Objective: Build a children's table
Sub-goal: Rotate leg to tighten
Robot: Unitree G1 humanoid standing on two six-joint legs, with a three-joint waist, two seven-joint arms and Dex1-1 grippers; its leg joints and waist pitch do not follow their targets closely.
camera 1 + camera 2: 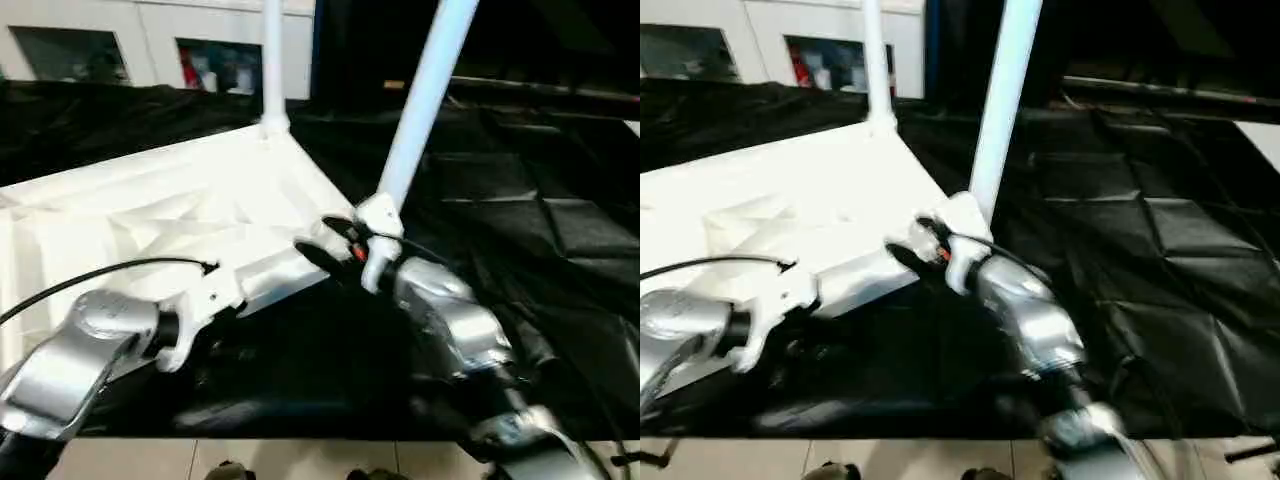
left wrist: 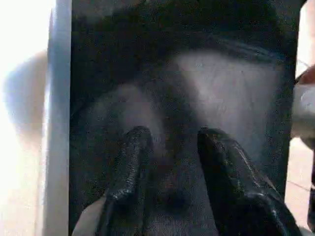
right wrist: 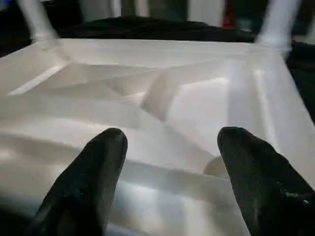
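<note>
Landmark: upturned table top (image 1: 180, 215)
Near-corner leg (image 1: 425, 95): upright, just beyond right claw (image 3: 170, 162), released
Left claw (image 2: 170, 162): parted, empty, off top's near edge

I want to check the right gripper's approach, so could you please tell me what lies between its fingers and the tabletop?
Nothing: in the right wrist view the stretch from the open right gripper to the ribbed tabletop is bare.
</note>
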